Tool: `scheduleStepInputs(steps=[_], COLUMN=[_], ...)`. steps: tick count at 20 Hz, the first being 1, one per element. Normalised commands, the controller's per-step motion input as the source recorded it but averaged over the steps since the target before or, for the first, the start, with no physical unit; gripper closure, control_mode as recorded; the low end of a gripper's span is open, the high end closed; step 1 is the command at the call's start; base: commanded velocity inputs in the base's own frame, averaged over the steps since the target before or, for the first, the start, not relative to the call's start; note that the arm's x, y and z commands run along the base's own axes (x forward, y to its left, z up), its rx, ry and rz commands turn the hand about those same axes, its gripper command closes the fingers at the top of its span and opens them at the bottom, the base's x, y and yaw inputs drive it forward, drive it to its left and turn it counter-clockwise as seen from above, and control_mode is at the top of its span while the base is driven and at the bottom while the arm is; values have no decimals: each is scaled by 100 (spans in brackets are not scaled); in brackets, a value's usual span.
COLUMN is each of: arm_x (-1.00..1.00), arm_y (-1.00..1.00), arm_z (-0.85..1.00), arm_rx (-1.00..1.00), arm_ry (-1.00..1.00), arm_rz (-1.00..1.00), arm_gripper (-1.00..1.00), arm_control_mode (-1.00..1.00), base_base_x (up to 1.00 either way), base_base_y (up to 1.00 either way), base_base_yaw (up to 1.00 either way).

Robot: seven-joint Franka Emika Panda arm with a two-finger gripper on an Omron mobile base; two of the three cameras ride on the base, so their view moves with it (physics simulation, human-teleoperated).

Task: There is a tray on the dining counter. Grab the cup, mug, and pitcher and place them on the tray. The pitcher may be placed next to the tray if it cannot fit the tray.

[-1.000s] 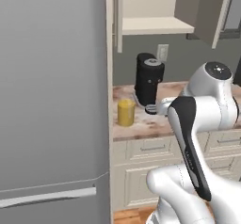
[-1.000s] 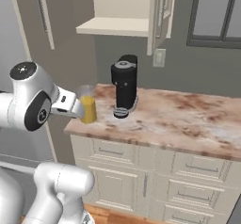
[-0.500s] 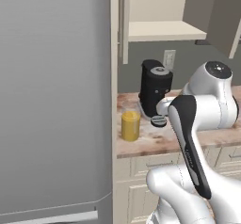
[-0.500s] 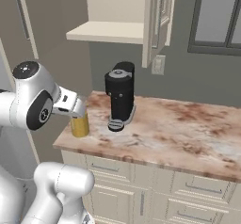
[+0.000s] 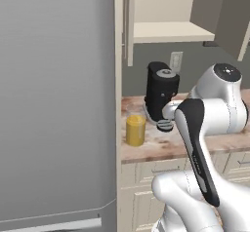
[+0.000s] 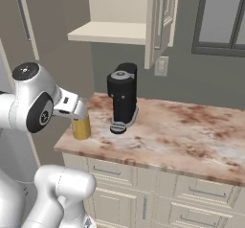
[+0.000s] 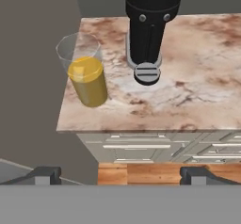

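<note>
Yellow-orange liquid marks the pitcher (image 7: 86, 75), standing at the marbled desk's (image 7: 197, 100) left corner beside a black coffee machine (image 7: 148, 25). The hand (image 7: 120, 175) hangs before the desk edge, fingers wide apart and holding nothing. No vessel looks collected yet; seemingly all 3 placements remain.

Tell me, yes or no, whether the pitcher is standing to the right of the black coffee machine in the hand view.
No: the pitcher stands upright on the stone counter to the left of the coffee machine.
</note>
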Motion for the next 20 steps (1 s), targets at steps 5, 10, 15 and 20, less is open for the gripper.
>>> scheduleStepInputs(steps=[5, 10, 15, 20], arm_x=[35, 31, 7, 11], arm_y=[0, 3, 25, 11], arm_z=[-24, -37, -33, -24], arm_rx=[0, 0, 0, 0], arm_ry=[10, 12, 3, 0], arm_rz=[1, 3, 1, 4], arm_gripper=[-100, -100, -100, -100], arm_control_mode=[-100, -100, -100, -100], base_base_x=[0, 0, 0, 0], base_base_y=[0, 0, 0, 0], base_base_yaw=[0, 0, 0, 0])
